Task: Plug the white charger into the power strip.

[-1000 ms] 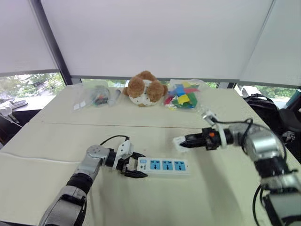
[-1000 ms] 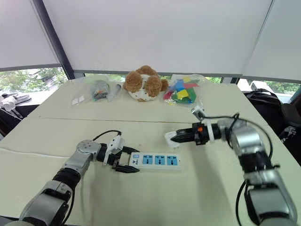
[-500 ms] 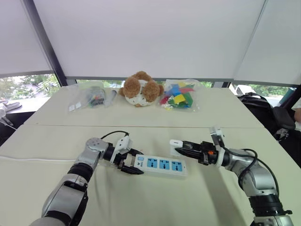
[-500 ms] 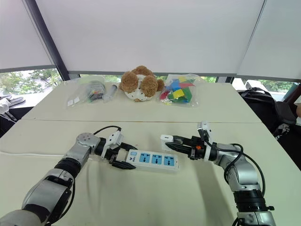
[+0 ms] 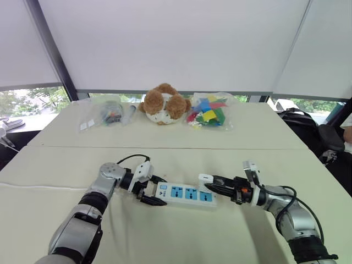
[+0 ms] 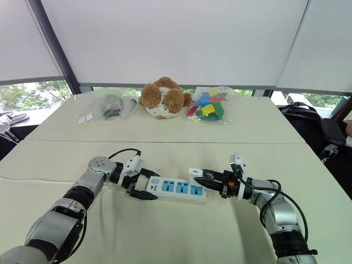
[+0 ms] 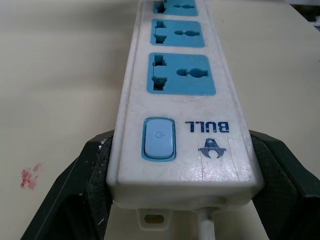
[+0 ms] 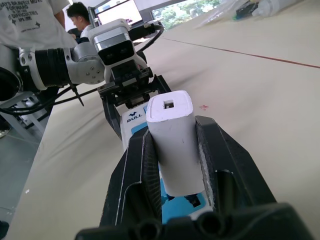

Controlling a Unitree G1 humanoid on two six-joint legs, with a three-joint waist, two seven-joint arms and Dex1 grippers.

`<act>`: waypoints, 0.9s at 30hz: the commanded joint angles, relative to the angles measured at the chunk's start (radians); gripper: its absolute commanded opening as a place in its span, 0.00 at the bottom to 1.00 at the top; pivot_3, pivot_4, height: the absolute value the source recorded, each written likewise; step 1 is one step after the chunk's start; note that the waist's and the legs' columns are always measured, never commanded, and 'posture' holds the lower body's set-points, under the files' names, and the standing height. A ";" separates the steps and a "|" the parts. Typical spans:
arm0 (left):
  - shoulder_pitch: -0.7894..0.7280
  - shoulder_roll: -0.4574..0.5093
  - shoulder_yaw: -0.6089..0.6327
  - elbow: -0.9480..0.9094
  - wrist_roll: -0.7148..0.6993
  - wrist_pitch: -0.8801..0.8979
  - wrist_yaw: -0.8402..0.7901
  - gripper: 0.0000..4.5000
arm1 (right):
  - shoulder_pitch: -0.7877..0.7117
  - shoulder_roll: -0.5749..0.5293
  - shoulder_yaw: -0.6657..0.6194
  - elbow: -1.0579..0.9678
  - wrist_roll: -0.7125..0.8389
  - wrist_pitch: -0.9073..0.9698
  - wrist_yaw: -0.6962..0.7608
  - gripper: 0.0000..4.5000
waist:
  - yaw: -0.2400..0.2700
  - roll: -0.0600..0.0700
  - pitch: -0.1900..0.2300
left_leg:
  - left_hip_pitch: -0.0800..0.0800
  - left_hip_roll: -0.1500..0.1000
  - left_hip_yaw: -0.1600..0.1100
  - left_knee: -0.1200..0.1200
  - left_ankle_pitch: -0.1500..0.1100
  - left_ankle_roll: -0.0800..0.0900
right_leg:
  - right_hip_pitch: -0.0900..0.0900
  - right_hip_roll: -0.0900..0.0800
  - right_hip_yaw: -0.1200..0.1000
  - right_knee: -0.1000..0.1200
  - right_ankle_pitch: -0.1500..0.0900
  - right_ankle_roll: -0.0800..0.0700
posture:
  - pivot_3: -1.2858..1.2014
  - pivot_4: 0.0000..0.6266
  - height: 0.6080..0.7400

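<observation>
While the right claw [image 6: 199,180] squeezes the white charger [image 6: 193,172], the charger sits just above the near end of the power strip [image 6: 177,187]. That long strip lies flat on the tabletop [image 6: 165,231], running straight from one claw to the other. At its far switch end the left claw [image 6: 137,188] pinches it tight. The charger likely needs to go down into a blue socket.
</observation>
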 commanded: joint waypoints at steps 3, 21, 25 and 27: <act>0.023 0.035 -0.049 0.038 0.086 -0.010 -0.024 0.68 | -0.002 -0.002 0.006 0.054 -0.019 -0.054 0.011 0.14 | -0.002 0.000 0.000 | 0.001 0.000 0.000 0.000 0.000 0.000 | 0.001 0.000 0.000 0.000 0.000 0.000 | 0.52 0.24 0.99; 0.048 0.045 -0.060 -0.026 0.072 0.022 -0.026 0.68 | -0.113 0.035 0.134 0.506 -0.151 -0.353 0.169 0.14 | -0.030 -0.005 -0.003 | 0.021 0.002 -0.001 -0.003 -0.001 0.002 | 0.021 0.003 0.000 -0.002 -0.001 -0.001 | 0.52 0.24 0.99; 0.080 0.059 -0.051 -0.076 0.063 0.046 -0.026 0.68 | -0.159 0.035 0.160 0.636 -0.195 -0.437 0.191 0.14 | -0.036 -0.012 -0.008 | 0.026 0.004 -0.001 -0.003 -0.003 0.005 | 0.025 0.004 0.000 -0.002 -0.002 -0.003 | 0.52 0.24 0.99; 0.093 0.063 -0.048 -0.099 0.061 0.058 -0.026 0.68 | -0.176 0.036 0.168 0.684 -0.204 -0.465 0.201 0.14 | -0.045 -0.014 -0.009 | 0.030 0.004 -0.001 -0.004 -0.003 0.005 | 0.028 0.005 0.001 -0.002 -0.002 -0.004 | 0.52 0.24 0.99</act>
